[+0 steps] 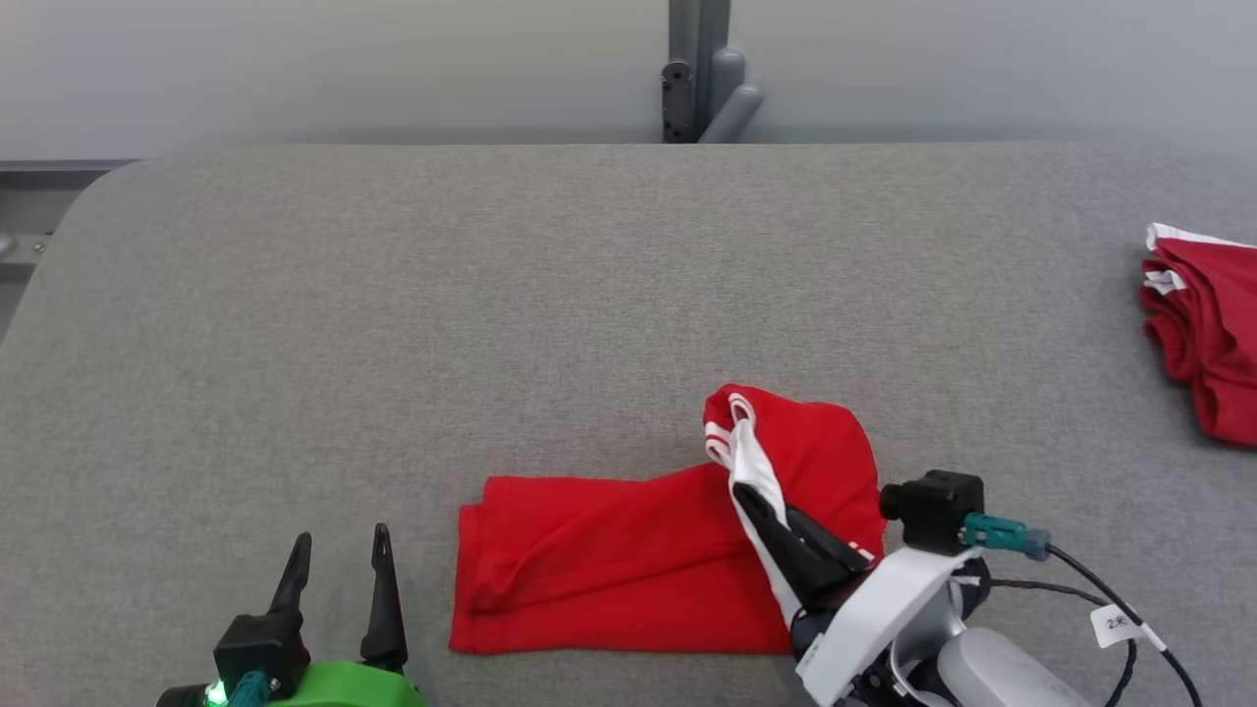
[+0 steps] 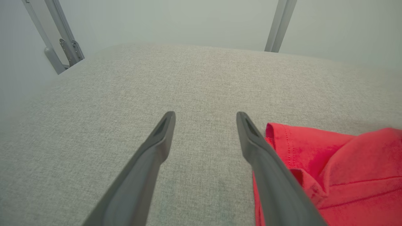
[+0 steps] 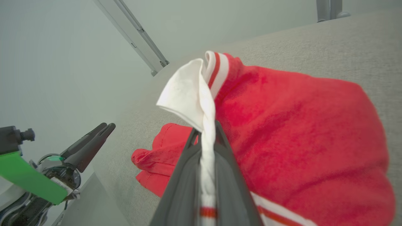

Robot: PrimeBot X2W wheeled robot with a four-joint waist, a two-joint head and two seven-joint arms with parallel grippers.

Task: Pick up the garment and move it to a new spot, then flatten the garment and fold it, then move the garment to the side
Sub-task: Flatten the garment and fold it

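Head view: grey cloth-covered counter (image 1: 491,295). The red garment (image 1: 609,565) lies at 6 o'clock, near the front edge, its left part flat and folded in layers. Its right end is lifted into a hump with white striped trim on top. Right end effector (image 1: 761,511), entering from 5 o'clock, is clamped on that white trim. Left end effector (image 1: 342,535) sits at 7 o'clock, fingers apart, holding nothing, just left of the garment and not touching it. A second red garment (image 1: 1203,334) lies bunched at 3 o'clock, well apart.

Left wrist view: left end effector (image 2: 205,114) is spread wide over bare counter (image 2: 188,78). The garment's hemmed edge (image 2: 345,163) lies at 4 o'clock, beside the right-hand finger.

Right wrist view: right end effector (image 3: 205,131) pinches a twisted strip of white collar (image 3: 188,91), which rises toward 12 o'clock. Red garment cloth (image 3: 298,125) billows toward 3 o'clock, above the counter (image 3: 329,40). The left end effector (image 3: 105,127) shows at 9 o'clock.
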